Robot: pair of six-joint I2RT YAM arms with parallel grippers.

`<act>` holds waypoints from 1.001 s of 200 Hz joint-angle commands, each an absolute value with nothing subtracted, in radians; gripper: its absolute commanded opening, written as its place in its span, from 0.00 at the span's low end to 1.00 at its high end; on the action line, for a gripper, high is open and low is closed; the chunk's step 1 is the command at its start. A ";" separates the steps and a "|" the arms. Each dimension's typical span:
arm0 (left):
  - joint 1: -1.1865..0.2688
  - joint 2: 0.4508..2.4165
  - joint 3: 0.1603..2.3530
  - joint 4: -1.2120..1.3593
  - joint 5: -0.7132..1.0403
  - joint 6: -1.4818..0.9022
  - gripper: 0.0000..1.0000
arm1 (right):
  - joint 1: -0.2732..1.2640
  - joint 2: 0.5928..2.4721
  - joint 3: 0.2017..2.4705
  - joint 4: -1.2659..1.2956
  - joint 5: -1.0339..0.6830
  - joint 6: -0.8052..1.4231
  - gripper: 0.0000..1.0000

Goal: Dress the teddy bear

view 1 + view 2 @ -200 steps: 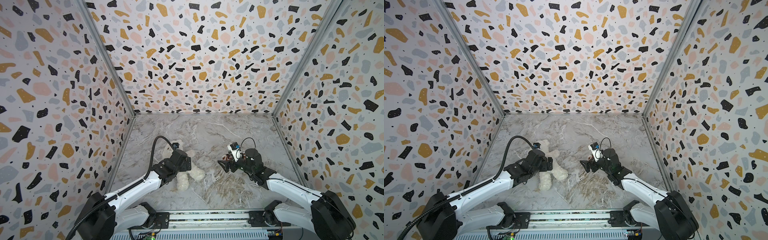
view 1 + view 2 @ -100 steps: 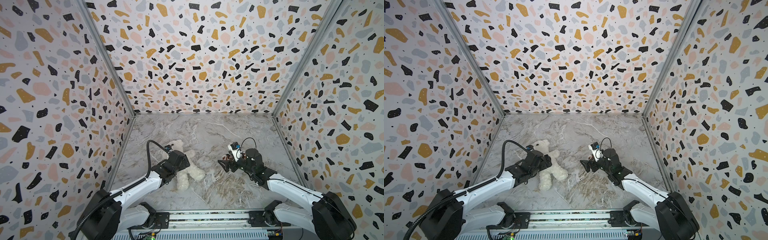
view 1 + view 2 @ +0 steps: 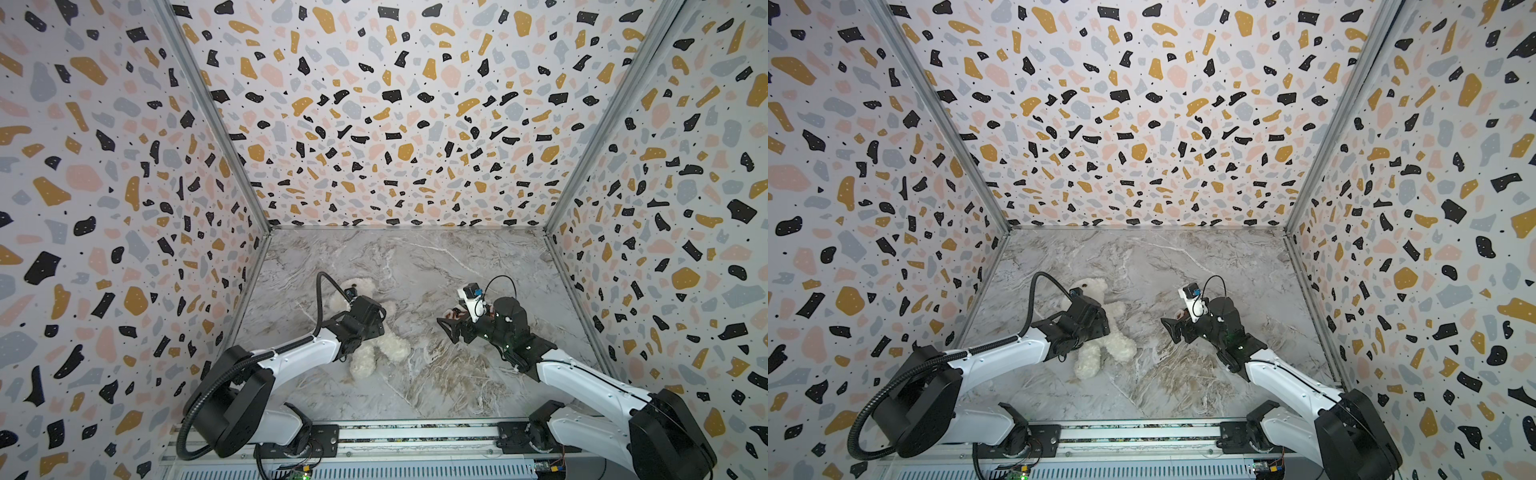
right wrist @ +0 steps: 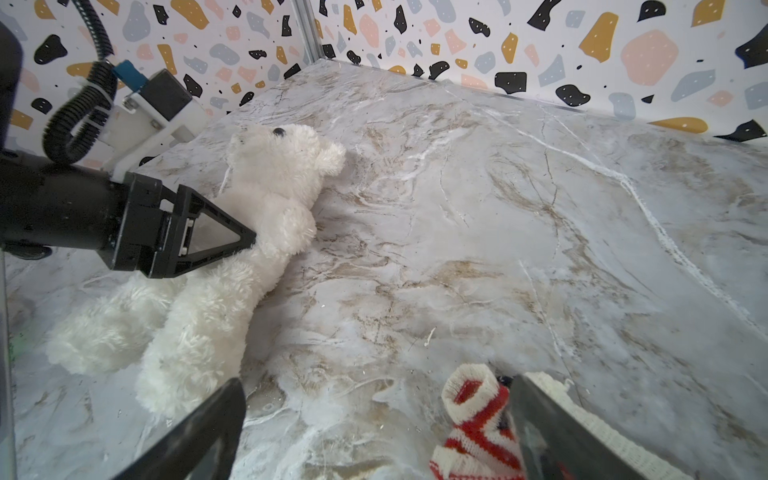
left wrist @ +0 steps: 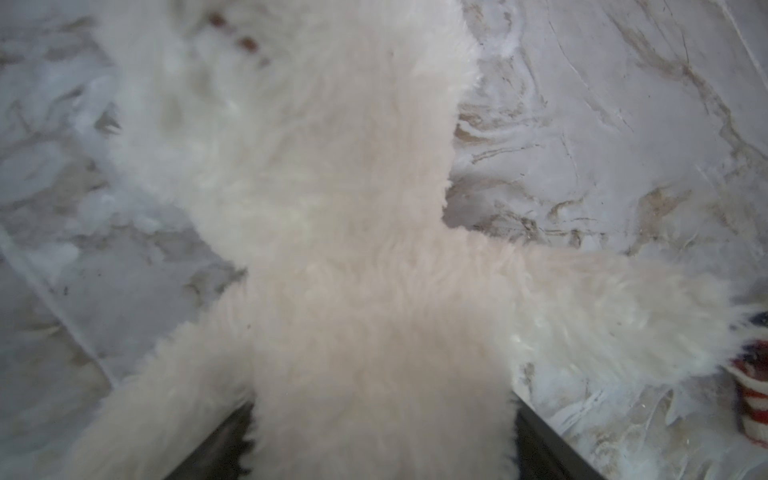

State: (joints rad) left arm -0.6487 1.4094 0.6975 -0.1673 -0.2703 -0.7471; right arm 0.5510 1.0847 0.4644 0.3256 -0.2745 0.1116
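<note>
The teddy bear [image 3: 392, 347] lies face-up toward the counter's [image 3: 415, 266] left edge. The left fingers [image 4: 216, 241] straddle its belly, grip unclear. The right fingers [image 4: 199, 432] gape wide, with the striped sweater [image 4: 473, 419] on the table below.

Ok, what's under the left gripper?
The teddy bear lies on the table under the left gripper, belly between its fingers; head and legs stick out. From above, the arm covers the belly, so whether the fingers press it is unclear.

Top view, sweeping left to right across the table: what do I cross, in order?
In a top view: left arm's base → teddy bear → right gripper → right arm's base.
</note>
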 commanded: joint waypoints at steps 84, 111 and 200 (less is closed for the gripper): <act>-0.756 1.388 0.833 -0.331 -0.200 -0.360 0.98 | 0.554 1.100 0.454 0.345 -0.227 0.107 1.00; -0.764 1.296 0.786 -0.290 -0.232 -0.538 1.00 | 0.552 1.116 0.459 0.346 -0.234 0.110 0.99; -0.782 1.327 0.739 -0.186 -0.299 -0.783 0.99 | 0.554 1.103 0.460 0.341 -0.249 0.112 0.99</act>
State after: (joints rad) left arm -0.7811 1.2778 0.7307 -0.2127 -0.2771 -0.7216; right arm 0.5510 1.1248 0.4591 0.3370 -0.2432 0.1108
